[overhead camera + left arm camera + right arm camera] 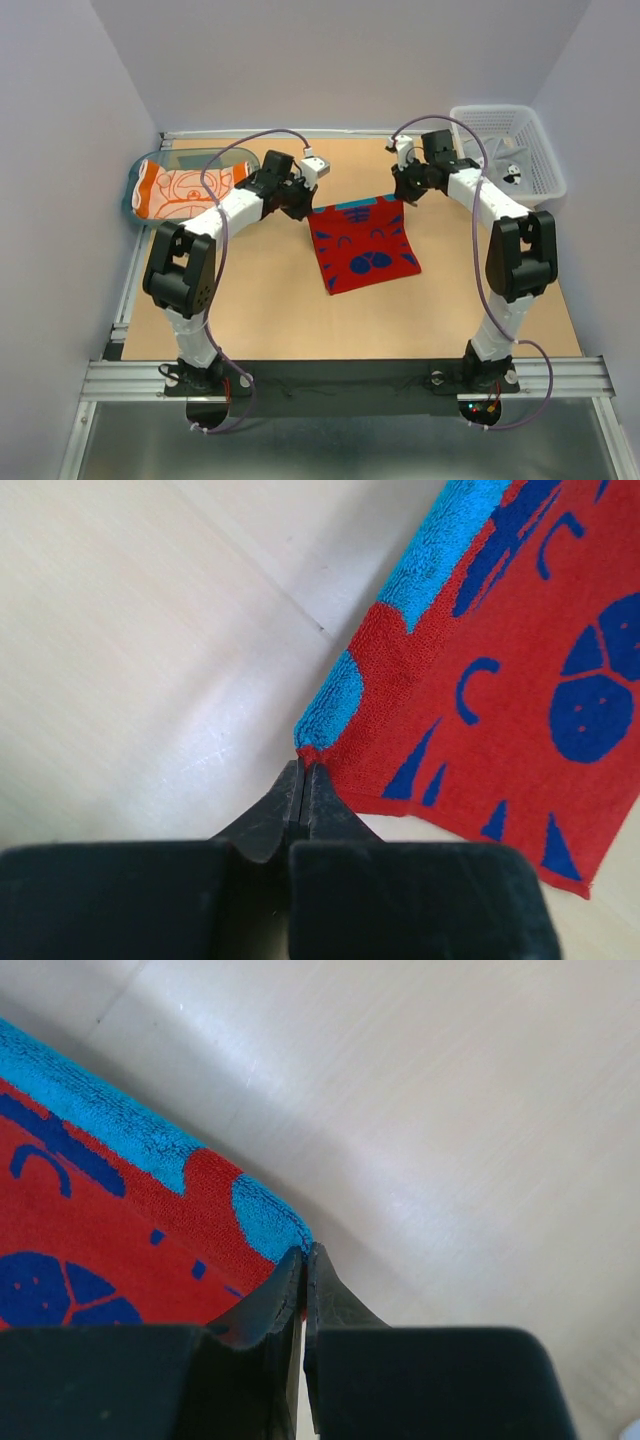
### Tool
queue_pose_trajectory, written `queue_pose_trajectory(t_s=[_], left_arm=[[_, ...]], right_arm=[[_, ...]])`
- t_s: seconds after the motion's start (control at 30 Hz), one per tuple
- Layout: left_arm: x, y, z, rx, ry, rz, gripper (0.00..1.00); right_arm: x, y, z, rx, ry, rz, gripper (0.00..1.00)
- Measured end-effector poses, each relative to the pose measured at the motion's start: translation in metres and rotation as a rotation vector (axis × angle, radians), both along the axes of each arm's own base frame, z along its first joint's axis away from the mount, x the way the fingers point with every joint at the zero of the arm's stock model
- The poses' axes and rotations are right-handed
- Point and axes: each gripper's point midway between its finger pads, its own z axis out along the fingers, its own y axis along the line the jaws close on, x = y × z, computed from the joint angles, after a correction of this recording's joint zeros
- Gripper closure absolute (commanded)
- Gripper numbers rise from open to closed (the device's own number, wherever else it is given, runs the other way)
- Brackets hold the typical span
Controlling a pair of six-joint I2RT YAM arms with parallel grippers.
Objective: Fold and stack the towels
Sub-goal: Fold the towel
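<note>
A red towel with blue marks and a light-blue far edge lies in the middle of the table. My left gripper is shut on its far left corner, and my right gripper is shut on its far right corner. Both wrist views show the pinched corners lifted slightly off the table. The red towel spreads to the right in the left wrist view, and the same towel spreads to the left in the right wrist view. An orange towel with pale lines lies folded in the teal tray at the far left.
A white mesh basket stands at the far right corner with a pale cloth inside. White walls enclose the table on three sides. Bare wooden tabletop stretches in front of the red towel.
</note>
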Motion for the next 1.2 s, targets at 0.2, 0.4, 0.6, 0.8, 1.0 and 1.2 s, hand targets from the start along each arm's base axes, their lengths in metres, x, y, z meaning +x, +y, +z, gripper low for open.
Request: queue_pose_trajectory(t_s=[0.2,0.4,0.6,0.8,1.0,1.2], left_arm=[[-0.032,-0.010,0.002,-0.014,0.007,0.009,1.00],[-0.067,-0.026,0.001,-0.036,0.029,0.019,1.00],[-0.089,-0.038,0.000,-0.057,0.054,0.038,1.00],[-0.108,-0.038,-0.012,-0.057,0.109,0.077,1.00],[-0.116,-0.035,-0.014,-0.071,0.139,0.114,1.00],[-0.120,-0.038,-0.013,-0.089,0.163,0.130,1.00]], right_arm=[[-0.020,-0.012,-0.011,-0.037,0.036,-0.046,0.95],[-0.035,-0.022,-0.020,-0.066,0.067,-0.090,0.95],[-0.047,-0.024,-0.013,-0.047,0.071,-0.122,0.96],[-0.068,-0.025,-0.016,-0.012,0.120,-0.171,0.96],[-0.089,-0.024,-0.023,0.016,0.173,-0.225,0.96],[-0.102,-0.029,-0.022,0.028,0.189,-0.275,0.96]])
